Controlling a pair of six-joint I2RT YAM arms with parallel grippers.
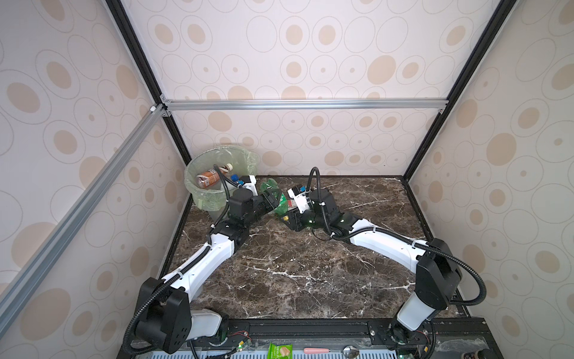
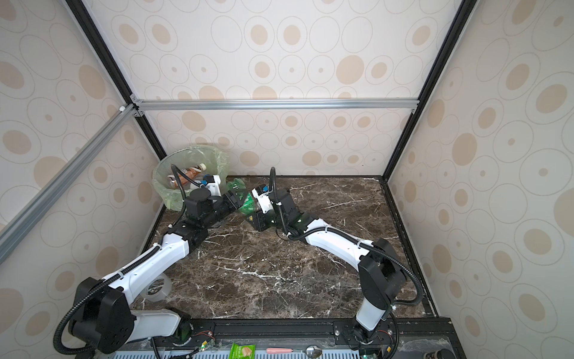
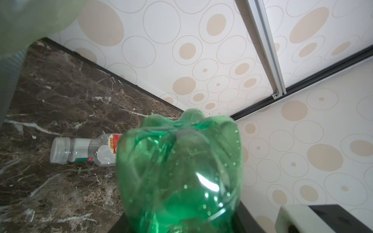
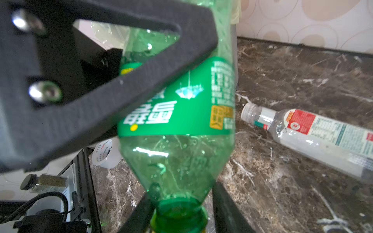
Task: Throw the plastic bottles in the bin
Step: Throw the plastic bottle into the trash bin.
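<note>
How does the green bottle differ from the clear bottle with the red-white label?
The green bottle is tinted green with a green label; the clear bottle is colourless with a red-white label. The green bottle is raised off the table; the clear bottle lies on its side on it. Both are plastic, both outside the bin.

A green bottle (image 4: 181, 113) sits tilted between my left end effector (image 1: 271, 199), at its body, and my right end effector (image 4: 184, 186), at its neck. A capped clear bottle (image 4: 314, 137) with a red-and-white label lies on the counter (image 4: 302, 70) near my right one. The pale-green bin (image 1: 192, 174), close behind my left, holds a brown-labelled bottle (image 1: 209, 178).
</note>
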